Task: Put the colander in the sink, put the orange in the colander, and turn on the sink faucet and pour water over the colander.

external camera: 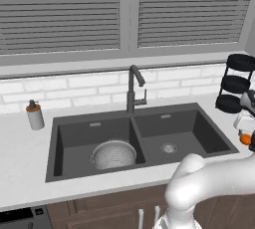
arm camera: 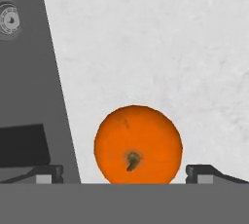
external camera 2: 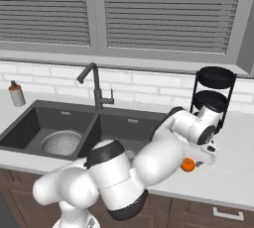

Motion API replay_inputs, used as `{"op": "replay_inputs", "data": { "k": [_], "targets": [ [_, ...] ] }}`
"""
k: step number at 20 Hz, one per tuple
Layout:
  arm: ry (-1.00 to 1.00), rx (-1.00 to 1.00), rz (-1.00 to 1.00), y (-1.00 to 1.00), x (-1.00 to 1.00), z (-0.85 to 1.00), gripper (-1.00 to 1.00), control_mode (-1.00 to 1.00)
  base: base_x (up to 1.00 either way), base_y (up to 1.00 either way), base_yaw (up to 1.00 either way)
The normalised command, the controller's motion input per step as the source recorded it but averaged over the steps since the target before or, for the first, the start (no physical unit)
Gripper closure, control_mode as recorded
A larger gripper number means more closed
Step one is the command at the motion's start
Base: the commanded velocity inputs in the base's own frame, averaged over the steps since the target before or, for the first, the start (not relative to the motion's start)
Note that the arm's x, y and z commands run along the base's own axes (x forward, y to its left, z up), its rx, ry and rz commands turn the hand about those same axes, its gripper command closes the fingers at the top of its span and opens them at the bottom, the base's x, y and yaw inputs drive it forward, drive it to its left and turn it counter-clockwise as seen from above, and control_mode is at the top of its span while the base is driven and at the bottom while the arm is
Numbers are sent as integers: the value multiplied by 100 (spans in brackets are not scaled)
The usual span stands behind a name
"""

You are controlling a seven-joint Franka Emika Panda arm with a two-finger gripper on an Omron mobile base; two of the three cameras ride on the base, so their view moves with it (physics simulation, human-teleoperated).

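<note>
The dark double sink [external camera: 69,166] holds the round, silver mesh colander [external camera: 113,154] in its left basin. The small, bright orange [arm camera: 138,145] with a brown stem scar lies on the counter [arm camera: 160,43] near the sink's right edge, between the gripper's [arm camera: 125,173] wide-spread, empty jaws.

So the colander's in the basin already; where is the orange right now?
The orange sits on the white counter right of the sink, between the open gripper's fingertips in the hand view.
</note>
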Motion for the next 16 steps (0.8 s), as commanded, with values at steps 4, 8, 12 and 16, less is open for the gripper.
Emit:
{"op": "replay_inputs", "data": {
  "k": [4,8,12,16],
  "targets": [
    [0,0,0,0,0,-18,-100,-100,0,0,0],
    [0,0,0,0,0,-17,-100,-100,0,0,0],
    [0,0,0,0,0,-16,-100,-100,0,0,0],
    [0,0,0,0,0,-23,100,-100,0,0,0]
  ]
}}
